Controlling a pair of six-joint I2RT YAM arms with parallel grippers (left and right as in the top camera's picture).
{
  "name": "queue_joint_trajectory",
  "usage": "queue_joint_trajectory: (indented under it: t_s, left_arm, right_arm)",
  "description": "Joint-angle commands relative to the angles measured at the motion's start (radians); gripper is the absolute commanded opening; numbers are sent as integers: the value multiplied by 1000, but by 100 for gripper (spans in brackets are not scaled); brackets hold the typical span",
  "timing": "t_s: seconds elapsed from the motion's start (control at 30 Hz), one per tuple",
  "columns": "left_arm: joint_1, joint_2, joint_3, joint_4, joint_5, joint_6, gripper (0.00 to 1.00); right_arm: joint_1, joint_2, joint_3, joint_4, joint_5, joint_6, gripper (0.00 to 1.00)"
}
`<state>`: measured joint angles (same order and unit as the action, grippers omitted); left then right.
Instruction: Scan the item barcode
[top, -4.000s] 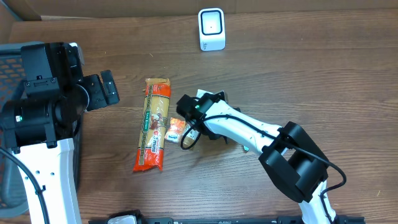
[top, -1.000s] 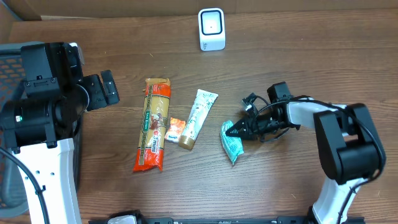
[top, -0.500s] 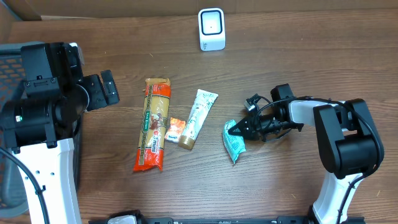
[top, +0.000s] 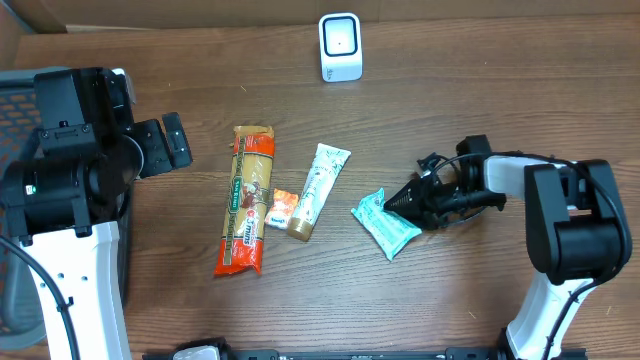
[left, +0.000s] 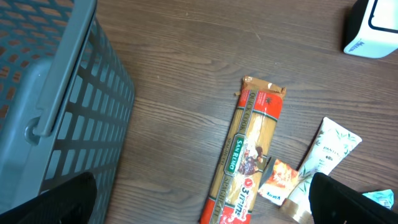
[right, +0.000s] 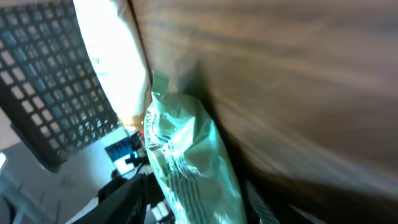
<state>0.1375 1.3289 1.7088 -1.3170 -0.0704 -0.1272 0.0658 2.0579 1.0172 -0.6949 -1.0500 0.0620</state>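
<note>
End effector (top: 398, 204), right, part open astride teal pouch (top: 386, 223), flat on tabletop (top: 480, 110) at five o'clock from scanner (top: 340, 46). Probably light, soft, crinkly, slippery; best pinched by sealed end seam.

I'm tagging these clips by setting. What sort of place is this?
Probably a mock checkout bench: a white barcode scanner on a wooden table, a spaghetti packet and a tube lying loose, and a grey basket.
</note>
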Motion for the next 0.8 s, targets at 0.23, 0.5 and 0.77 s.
queue_joint_trajectory:
  t_s: [0.23, 0.5, 0.77]
  left_arm:
    - [-2, 6, 6, 1, 12, 16, 100]
    - [-2, 6, 6, 1, 12, 16, 100]
    - [-2, 6, 6, 1, 12, 16, 100]
  right_arm:
    - [-70, -47, 250, -232, 399, -38, 41]
    - [121, -177, 309, -335, 468, -40, 17]
    - [298, -175, 245, -261, 685, 103, 4]
